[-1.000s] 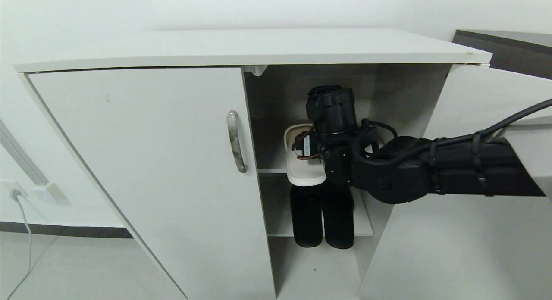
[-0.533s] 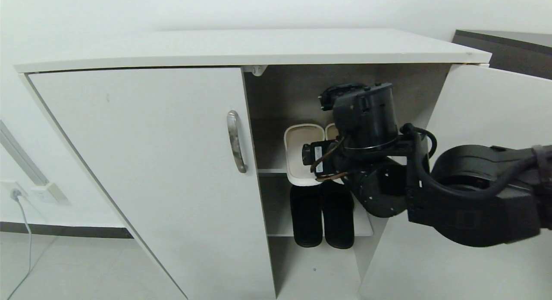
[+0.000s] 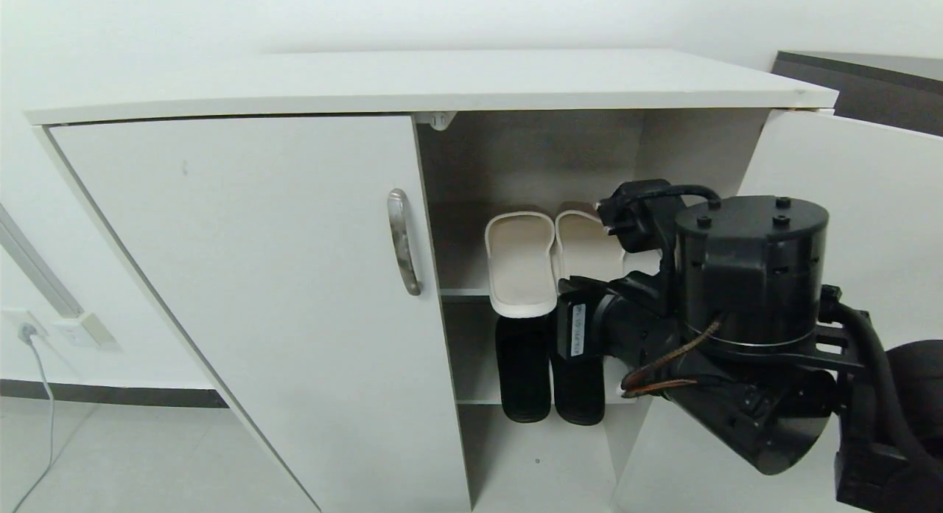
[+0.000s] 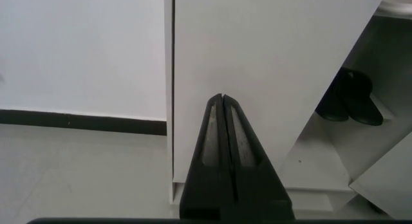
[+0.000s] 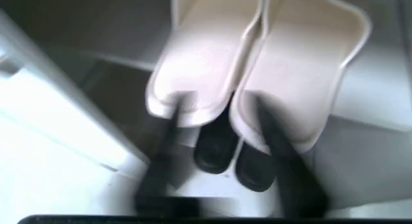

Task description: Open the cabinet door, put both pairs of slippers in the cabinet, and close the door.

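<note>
Right gripper point(image 5: 219, 114) has its dark fingers nearly closed, nothing between them, hanging just in front of the open cabinet point(image 3: 442, 78), a boxy white thing with flat matte panels. Left gripper point(image 4: 222, 102) is pinched together on nothing. The left door point(image 3: 243, 277) is closed. Smooth cream slippers point(image 3: 523, 266) sit mid-frame on the upper shelf with their rounded heels overhanging, and the black slippers point(image 3: 549, 373) are right below. The curved metal handle point(image 3: 401, 240) is on that left door.

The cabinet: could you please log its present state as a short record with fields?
cabinet: left door shut, right door open
white slippers: upper shelf, side by side
black slippers: shelf below, side by side
right pincer: closing, empty, facing the slippers
left pincer: shut, empty, facing the left door
left to do: close right door
</note>
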Available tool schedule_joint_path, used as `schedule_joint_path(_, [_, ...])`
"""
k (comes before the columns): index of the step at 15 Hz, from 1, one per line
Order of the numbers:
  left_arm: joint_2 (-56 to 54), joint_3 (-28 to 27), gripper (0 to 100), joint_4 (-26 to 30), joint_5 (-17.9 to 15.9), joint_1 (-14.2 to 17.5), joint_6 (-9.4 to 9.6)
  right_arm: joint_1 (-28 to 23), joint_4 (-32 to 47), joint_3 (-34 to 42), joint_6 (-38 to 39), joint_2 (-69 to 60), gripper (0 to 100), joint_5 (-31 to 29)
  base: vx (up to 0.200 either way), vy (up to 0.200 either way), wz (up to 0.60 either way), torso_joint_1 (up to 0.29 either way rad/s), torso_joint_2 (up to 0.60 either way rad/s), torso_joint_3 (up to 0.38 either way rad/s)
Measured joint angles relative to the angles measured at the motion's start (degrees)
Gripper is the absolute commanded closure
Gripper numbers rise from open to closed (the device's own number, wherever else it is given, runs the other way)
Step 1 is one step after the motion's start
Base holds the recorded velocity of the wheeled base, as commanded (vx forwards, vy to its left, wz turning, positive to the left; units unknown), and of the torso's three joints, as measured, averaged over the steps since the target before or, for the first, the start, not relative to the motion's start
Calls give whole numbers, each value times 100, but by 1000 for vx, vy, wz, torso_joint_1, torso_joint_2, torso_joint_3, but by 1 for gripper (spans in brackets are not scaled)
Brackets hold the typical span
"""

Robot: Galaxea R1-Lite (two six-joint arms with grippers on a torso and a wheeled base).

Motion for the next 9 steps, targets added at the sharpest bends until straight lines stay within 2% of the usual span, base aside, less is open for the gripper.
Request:
schedule_joint_path(4, [0,0,100,0,0,0,9,78,-182,404,-87,-35,100,90,0,0,0,0,0,0])
schedule_joint_path(9, [0,0,100,0,0,-2,9,234,-688,530,-93,243,100,85,0,0,0,0,0,0])
